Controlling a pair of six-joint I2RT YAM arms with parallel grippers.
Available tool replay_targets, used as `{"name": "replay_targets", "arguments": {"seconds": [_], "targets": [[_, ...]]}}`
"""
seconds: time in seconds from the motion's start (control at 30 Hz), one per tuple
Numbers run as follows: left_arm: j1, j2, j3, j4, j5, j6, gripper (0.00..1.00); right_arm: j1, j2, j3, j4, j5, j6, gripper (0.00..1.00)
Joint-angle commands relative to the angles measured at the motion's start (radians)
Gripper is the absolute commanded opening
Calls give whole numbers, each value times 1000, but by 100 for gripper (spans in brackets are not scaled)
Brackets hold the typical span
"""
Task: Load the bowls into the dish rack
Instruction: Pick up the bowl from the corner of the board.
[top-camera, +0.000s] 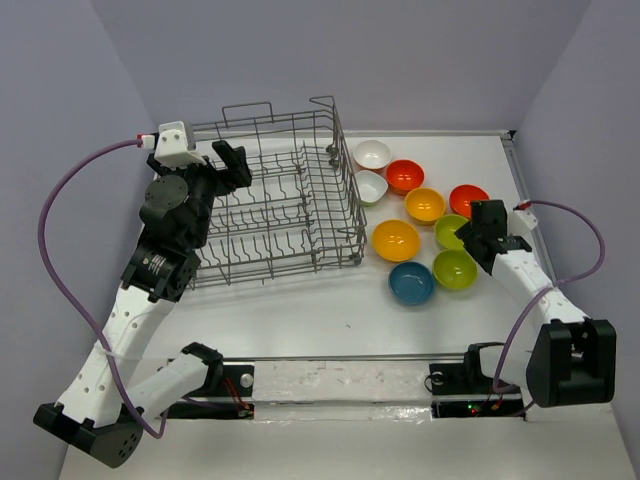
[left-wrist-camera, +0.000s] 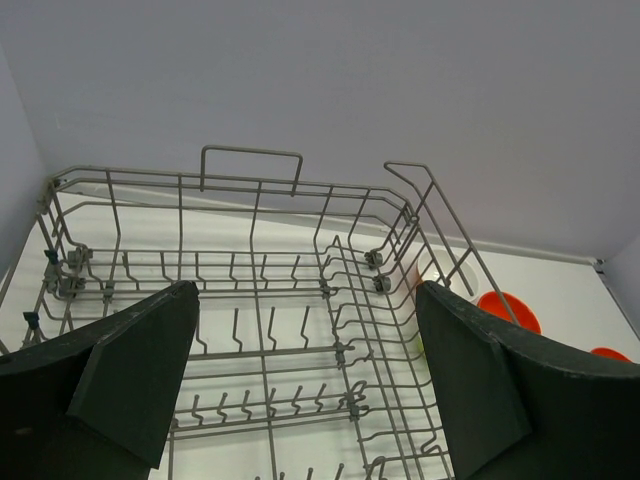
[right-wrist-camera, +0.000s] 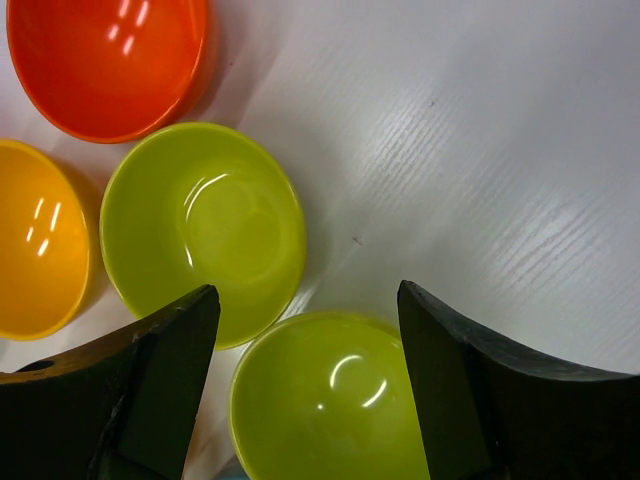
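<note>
The dish rack (top-camera: 340, 180) is shown unloaded, all nine bowls (top-camera: 396, 240) clustered just beside its right wall, while the left gripper (left-wrist-camera: 305, 290) is held wide open over the rack and the right gripper (right-wrist-camera: 307, 293), also unclenched, is poised above a lime green bowl (right-wrist-camera: 325, 400), apparently for pickup.

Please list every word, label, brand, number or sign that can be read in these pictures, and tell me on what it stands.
None can be read. No text shows on the bowls, the dish rack, the left arm, the right arm or the table in any view.
</note>
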Motion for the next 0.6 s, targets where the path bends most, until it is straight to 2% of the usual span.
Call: {"name": "replay_targets", "arguments": {"seconds": [0.0, 0.27, 0.57], "targets": [[2, -7, 4, 50, -6, 14, 99, -21, 24, 36, 79, 34, 11, 77], [2, -1, 4, 47, -9, 16, 99, -53, 75, 25, 145, -3, -2, 68], [2, 0, 4, 47, -11, 13, 99, -62, 126, -2, 212, -49, -16, 68]]}}
